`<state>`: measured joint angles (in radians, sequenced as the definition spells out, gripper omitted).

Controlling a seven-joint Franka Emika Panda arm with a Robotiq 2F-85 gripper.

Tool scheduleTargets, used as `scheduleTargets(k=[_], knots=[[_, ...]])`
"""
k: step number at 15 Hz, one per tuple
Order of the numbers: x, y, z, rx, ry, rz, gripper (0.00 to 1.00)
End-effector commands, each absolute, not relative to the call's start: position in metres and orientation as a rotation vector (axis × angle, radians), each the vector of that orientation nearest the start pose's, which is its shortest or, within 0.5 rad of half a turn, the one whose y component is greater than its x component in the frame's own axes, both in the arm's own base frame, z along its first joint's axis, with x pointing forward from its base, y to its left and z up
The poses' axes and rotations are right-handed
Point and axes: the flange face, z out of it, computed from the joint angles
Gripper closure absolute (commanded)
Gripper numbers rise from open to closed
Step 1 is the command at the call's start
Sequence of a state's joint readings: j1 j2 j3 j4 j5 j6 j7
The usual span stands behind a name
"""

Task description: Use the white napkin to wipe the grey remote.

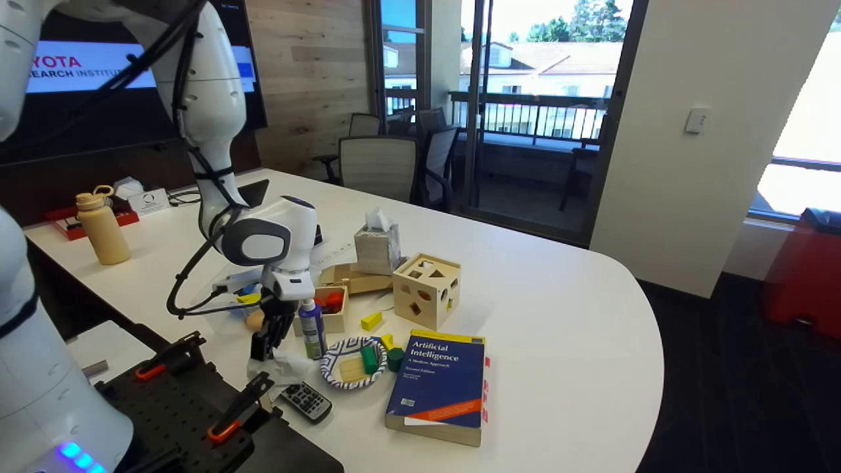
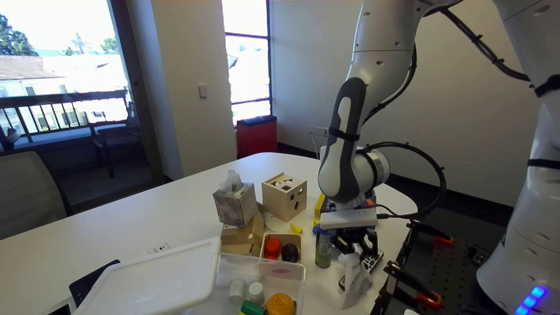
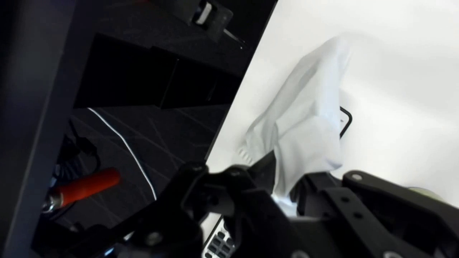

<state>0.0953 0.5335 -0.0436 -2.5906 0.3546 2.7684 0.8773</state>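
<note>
The white napkin [image 1: 286, 368] is crumpled and hangs from my gripper [image 1: 268, 351]; it also hangs below the fingers in an exterior view [image 2: 356, 280]. In the wrist view the napkin [image 3: 304, 143] is bunched between the two fingertips [image 3: 285, 190], which are shut on it. The grey remote [image 1: 307, 402] lies flat on the table beneath the napkin and gripper. In an exterior view the remote [image 2: 372, 261] is partly covered by the napkin. In the wrist view its button end [image 3: 219, 243] and far corner [image 3: 347, 120] show; the middle is hidden. I cannot tell whether napkin and remote touch.
A purple spray bottle [image 1: 312, 328] stands close beside the gripper. A patterned bowl [image 1: 332, 378] and a blue book [image 1: 437, 384] lie beyond the remote. A black board with clamps [image 1: 177, 394] borders the table edge. A wooden shape cube [image 2: 284, 199] and a clear bin [image 2: 288, 264] stand farther off.
</note>
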Motion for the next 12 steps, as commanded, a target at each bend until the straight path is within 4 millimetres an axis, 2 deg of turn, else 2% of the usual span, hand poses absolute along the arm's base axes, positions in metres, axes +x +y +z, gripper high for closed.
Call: scheduleTargets(k=[1,7,12], knots=[[0.364,-0.004,0.025,-2.607,1.785,0.614,0.99],[0.364,-0.004,-0.004,-2.553,1.756,0.659,0.99],[0.360,-0.019,0.000,-2.557,1.811,0.620,0.99]])
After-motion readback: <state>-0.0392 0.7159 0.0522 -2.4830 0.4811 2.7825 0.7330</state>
